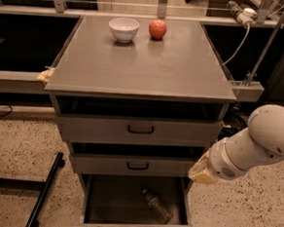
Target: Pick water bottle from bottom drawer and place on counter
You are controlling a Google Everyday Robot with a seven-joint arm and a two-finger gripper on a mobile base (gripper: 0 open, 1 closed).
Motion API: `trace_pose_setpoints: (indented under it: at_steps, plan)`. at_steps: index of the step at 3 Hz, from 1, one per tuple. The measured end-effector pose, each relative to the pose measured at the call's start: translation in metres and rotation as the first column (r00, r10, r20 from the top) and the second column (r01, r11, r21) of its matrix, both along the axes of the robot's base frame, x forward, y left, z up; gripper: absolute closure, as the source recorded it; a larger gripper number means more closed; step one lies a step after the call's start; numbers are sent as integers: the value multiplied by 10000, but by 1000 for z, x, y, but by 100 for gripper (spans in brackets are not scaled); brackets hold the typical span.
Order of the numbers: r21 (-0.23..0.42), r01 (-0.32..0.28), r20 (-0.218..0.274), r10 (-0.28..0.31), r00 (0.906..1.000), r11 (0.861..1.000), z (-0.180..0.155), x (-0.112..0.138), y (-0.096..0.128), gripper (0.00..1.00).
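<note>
The water bottle (pixel 156 206) lies on its side in the open bottom drawer (pixel 102 200), right of the middle, its cap end pointing to the back left. The counter (pixel 145 62) is the grey top of the cabinet above. My gripper (pixel 201 171) is the tan end of the white arm. It hangs just outside the cabinet's right side, level with the middle drawer, above and to the right of the bottle. It holds nothing that I can see.
A white bowl (pixel 123 29) and a red apple (pixel 157 28) stand at the back of the counter. Two shallower drawers with black handles (pixel 141 129) are slightly pulled out. A black stand leg (pixel 46 192) lies on the floor to the left. A cable (pixel 237 44) hangs at the right.
</note>
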State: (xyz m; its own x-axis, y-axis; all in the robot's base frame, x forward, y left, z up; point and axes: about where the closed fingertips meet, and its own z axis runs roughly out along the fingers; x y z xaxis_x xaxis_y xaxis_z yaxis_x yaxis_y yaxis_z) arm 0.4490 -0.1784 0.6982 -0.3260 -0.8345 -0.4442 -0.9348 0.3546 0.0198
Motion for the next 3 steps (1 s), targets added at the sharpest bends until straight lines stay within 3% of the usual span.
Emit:
trace_pose_setpoints:
  at_steps: [1,2,3]
  plan:
    - [277,-162,95,159,9998,9995,-48,6,-5,100]
    - [1169,-482,880,380,9954,9920,-117,42,1,100]
    - [2042,-561,1036,354,9940,9773,-180,71,12,100]
